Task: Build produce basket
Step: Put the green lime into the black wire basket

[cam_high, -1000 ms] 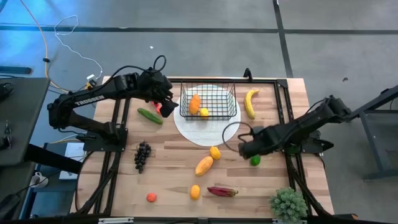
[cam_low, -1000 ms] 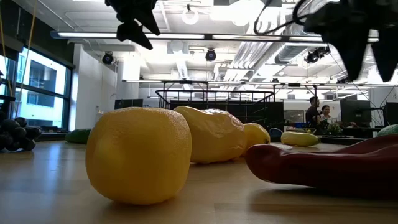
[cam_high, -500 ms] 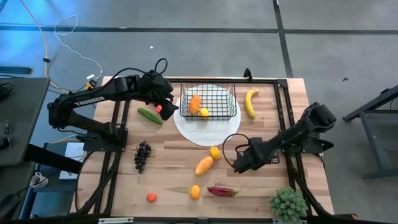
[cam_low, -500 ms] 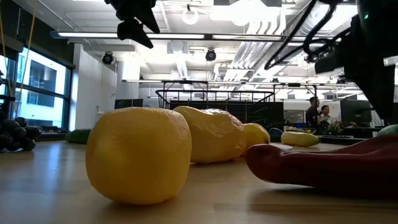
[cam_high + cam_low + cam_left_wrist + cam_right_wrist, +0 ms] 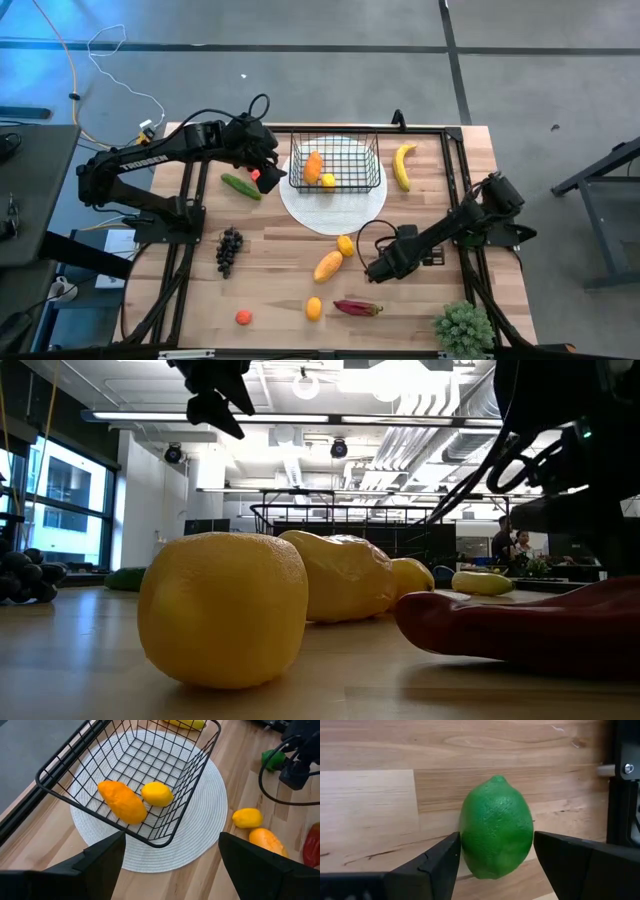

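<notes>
Black wire basket sits on a white mat, holding an orange mango and a lemon. Left gripper hangs beside it, fingers spread and empty. Right wrist view: right gripper brackets a green lime on the table, fingers on either side; contact unclear.

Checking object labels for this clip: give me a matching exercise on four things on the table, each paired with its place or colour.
Things:
1. basket
2. banana
3. grapes
4. lime

Descriptions:
A. green, lying on bare wood
B. standing on the round white mat
C. dark bunch, on the left half of the table in the high view
D. yellow, on the wood just right of the mat in the high view

Pairs: 1-B, 2-D, 3-C, 4-A
</notes>
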### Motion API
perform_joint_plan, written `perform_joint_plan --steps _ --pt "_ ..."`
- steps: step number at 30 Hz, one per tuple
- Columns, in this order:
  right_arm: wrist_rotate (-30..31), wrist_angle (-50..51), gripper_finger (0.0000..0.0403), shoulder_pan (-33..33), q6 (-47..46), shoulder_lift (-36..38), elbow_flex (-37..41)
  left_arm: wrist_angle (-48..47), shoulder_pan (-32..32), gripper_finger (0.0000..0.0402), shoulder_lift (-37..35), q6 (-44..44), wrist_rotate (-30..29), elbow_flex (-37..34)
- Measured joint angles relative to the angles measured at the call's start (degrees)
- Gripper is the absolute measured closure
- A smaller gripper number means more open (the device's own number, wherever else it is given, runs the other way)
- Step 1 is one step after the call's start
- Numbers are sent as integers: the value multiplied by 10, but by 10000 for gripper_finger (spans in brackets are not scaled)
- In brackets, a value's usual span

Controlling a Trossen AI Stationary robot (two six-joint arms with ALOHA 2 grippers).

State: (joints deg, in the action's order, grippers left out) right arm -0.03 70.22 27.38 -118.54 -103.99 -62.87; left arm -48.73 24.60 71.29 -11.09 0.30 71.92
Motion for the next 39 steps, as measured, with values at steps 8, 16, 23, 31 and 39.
perform_joint_plan --steps 8,16,23,31,39 --pt "-12 -6 171 0 0 -21 0 -24 6 92 0 33 -55 0" --pt "-19 -12 268 0 10 -22 0 -107 48 92 0 38 -135 0" --pt "-2 -21 287 0 20 14 0 -167 94 92 0 39 -138 0" --pt "153 -93 285 -18 31 148 0 -192 130 92 1 100 -124 -15" --pt "363 -205 285 -96 238 282 0 -213 151 92 1 166 -82 -61"
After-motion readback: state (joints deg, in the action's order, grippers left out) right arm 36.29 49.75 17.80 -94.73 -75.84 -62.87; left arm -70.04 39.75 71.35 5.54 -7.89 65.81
